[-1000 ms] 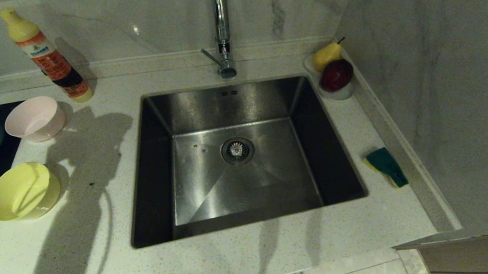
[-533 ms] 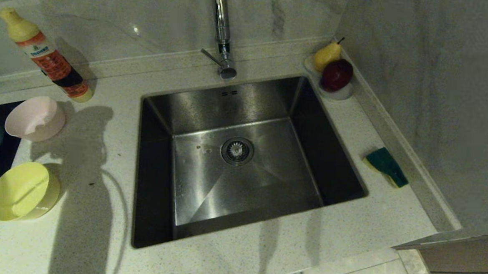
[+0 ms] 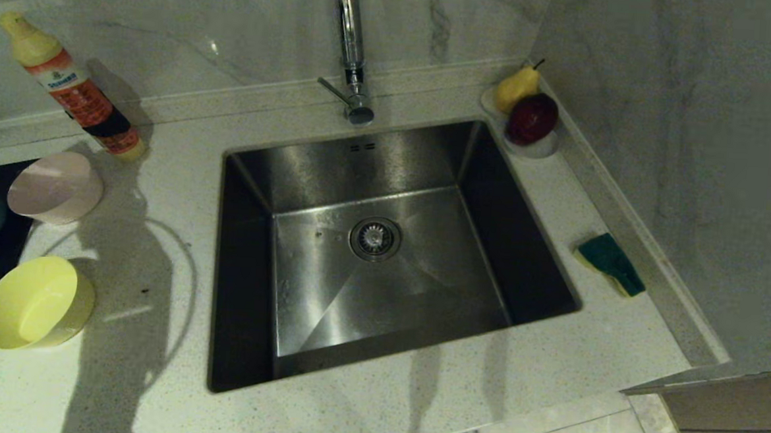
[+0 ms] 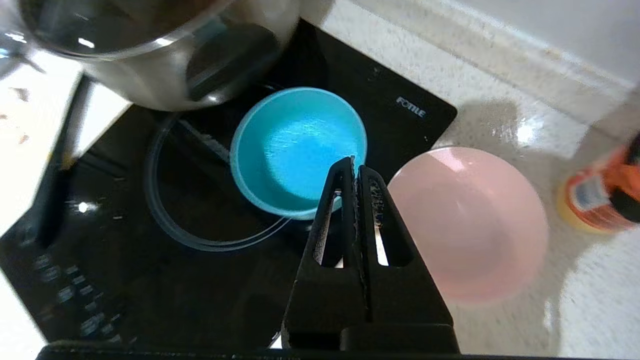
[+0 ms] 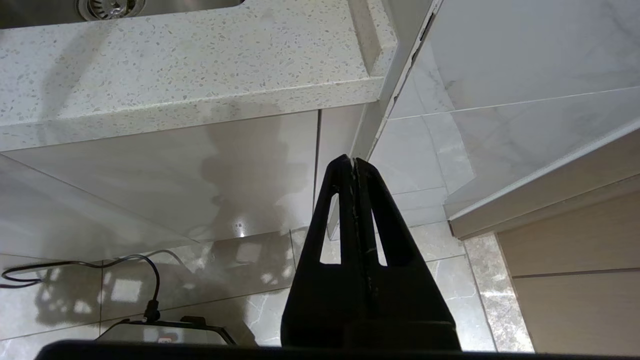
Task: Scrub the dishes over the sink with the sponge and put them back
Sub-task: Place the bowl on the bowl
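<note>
Arm shadow shifted, left hand [image 4: 354,165] closed, empty

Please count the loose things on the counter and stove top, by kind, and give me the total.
Bowls: 3 (pink bowl, yellow bowl, blue bowl)
Sponge: 1 (sponge)
Bottle: 1 (orange bottle)
Fruit dish: 1 (white dish)
Fruits: 2 (pear, red fruit)
Pot: 1 (steel pot)
Total: 9

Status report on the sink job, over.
Left end effector shut, above light blue plastic bowl. Right end effector shut, parked just past counter's front edge. Green-and-yellow sponge untouched. Nothing obstructing.
</note>
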